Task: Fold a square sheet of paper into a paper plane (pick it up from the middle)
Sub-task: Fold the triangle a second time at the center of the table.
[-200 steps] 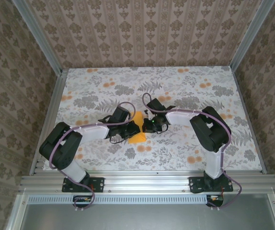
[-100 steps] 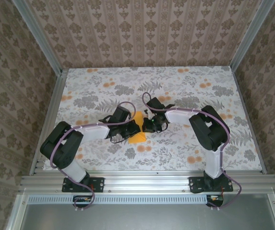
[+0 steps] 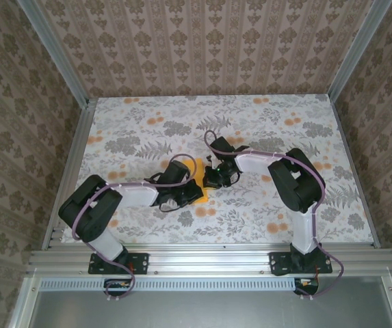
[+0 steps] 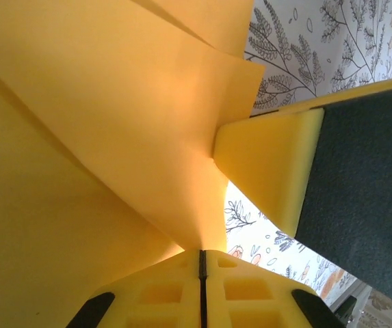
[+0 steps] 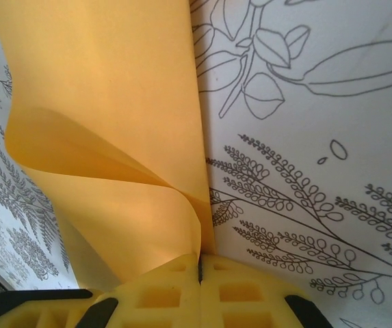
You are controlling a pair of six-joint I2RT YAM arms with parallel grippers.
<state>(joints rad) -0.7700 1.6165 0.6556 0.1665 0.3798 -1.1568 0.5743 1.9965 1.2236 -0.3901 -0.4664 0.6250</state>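
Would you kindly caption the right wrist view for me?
Right gripper shut on the curled orange paper sheet, floral table behind.

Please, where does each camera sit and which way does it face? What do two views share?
Top external: above and behind the arms, looking down on the floral table; both arms show, bases at the bottom.
Left wrist: on the left arm, looking along the left gripper, shut on the orange sheet.
Right wrist: on the right arm, looking along the right gripper, shut on that sheet, table beyond.
Shared: both wrist views show the same sheet.
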